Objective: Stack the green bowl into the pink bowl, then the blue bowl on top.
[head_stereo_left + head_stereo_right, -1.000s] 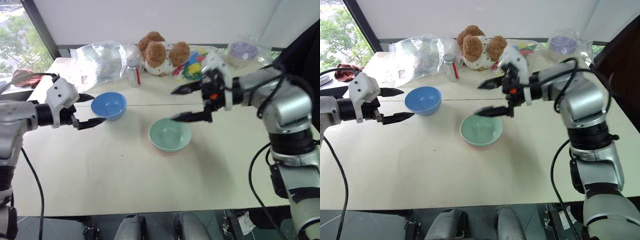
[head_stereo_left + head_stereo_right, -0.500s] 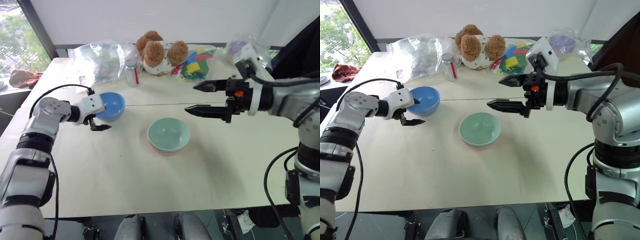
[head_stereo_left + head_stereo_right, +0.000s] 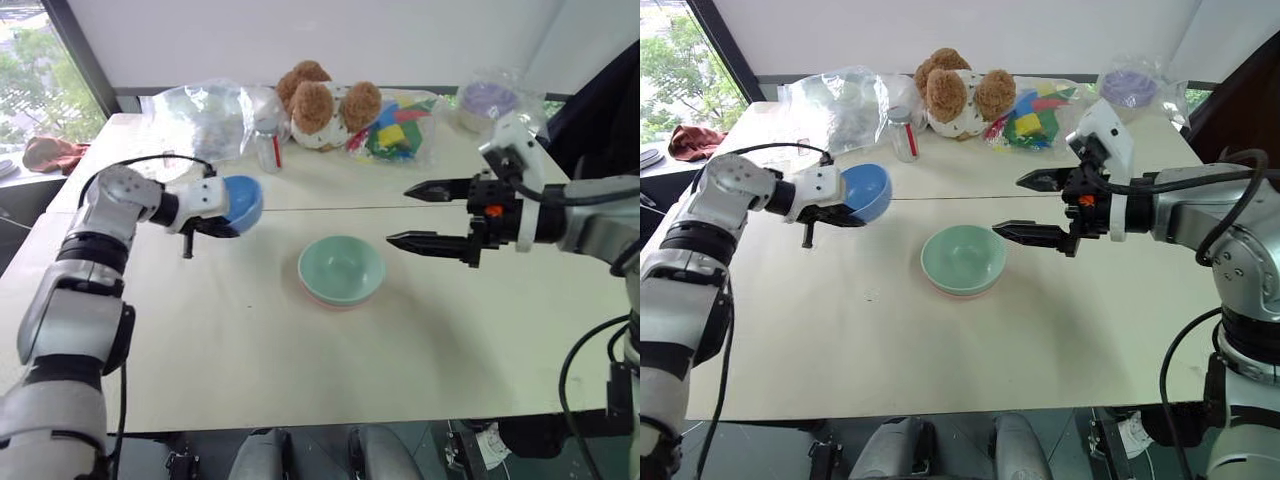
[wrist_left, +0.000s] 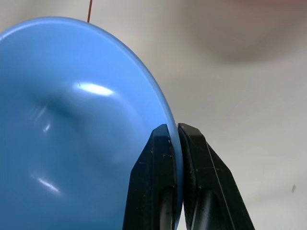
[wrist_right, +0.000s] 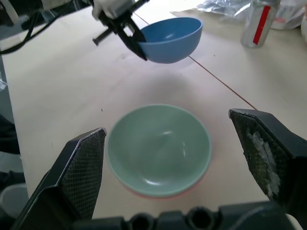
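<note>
Left wrist view shows our left gripper pinching the smooth sky-blue plastic bowl's rim, lifted beside the mint-green plastic bowl nested in the salmon-pink bowl; we should centre it there before lowering, right gripper spread empty.

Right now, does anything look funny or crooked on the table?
Just one thing: the blue bowl is tipped on its side, off the table, because the left gripper pinches its rim between its fingers. The green bowl sits neatly inside the pink bowl. Nothing looks spilled or broken.
</note>
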`<state>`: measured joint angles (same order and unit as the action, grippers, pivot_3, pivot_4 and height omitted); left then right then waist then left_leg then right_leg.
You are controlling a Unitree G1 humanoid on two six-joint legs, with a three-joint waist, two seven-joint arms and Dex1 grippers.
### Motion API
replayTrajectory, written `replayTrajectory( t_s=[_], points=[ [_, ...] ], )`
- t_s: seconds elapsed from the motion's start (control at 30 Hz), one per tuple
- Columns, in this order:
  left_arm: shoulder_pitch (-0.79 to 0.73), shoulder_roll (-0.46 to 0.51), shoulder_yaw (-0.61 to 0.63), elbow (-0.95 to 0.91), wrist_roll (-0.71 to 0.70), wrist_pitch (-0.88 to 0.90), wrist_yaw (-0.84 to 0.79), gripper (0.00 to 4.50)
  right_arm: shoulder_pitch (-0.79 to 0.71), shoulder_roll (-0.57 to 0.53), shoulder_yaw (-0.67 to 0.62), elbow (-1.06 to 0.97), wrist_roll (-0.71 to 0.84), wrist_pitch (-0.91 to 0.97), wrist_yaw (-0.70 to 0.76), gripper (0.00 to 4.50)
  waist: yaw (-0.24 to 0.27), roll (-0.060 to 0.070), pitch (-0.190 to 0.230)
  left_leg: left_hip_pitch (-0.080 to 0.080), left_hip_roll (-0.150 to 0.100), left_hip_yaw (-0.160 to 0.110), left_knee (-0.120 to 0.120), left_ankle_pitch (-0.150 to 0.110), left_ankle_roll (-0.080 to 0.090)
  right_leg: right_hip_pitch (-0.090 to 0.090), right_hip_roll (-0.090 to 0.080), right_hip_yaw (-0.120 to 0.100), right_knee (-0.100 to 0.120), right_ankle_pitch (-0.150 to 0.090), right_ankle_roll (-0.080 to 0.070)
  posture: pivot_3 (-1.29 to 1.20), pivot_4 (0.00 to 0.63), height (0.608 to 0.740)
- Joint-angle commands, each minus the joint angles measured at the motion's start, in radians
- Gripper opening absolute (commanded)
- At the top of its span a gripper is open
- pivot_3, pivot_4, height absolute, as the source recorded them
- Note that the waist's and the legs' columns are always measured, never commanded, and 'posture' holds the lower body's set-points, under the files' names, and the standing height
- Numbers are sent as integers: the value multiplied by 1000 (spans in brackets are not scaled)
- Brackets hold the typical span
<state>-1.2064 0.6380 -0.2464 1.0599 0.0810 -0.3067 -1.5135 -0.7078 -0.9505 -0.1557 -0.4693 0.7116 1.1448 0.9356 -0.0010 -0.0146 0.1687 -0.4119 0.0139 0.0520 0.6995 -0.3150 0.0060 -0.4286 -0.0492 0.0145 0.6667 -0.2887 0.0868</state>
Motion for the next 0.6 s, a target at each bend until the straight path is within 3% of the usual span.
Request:
replayTrajectory(
  t_s=[0.03,0.3,0.6],
  points=[
    [-84,-47,-61,-192,-207,100,-100,29,54,-66,-67,-16,-10,-55,17,4500,6,0,0,0,0,0,0,0,1,0,0,0,0,0,0,0,150,740],
    [-101,-63,-400,-460,-473,143,-101,29,285,-179,-219,-114,26,-57,23,4500,-3,1,0,1,1,0,0,-1,2,0,0,4,0,0,0,0,150,740],
    [-127,2,-644,-534,-575,113,-101,29,391,-218,-323,-167,48,-50,-6,4500,-14,1,0,4,2,0,1,0,1,1,3,6,2,0,0,0,150,740]
  ],
)
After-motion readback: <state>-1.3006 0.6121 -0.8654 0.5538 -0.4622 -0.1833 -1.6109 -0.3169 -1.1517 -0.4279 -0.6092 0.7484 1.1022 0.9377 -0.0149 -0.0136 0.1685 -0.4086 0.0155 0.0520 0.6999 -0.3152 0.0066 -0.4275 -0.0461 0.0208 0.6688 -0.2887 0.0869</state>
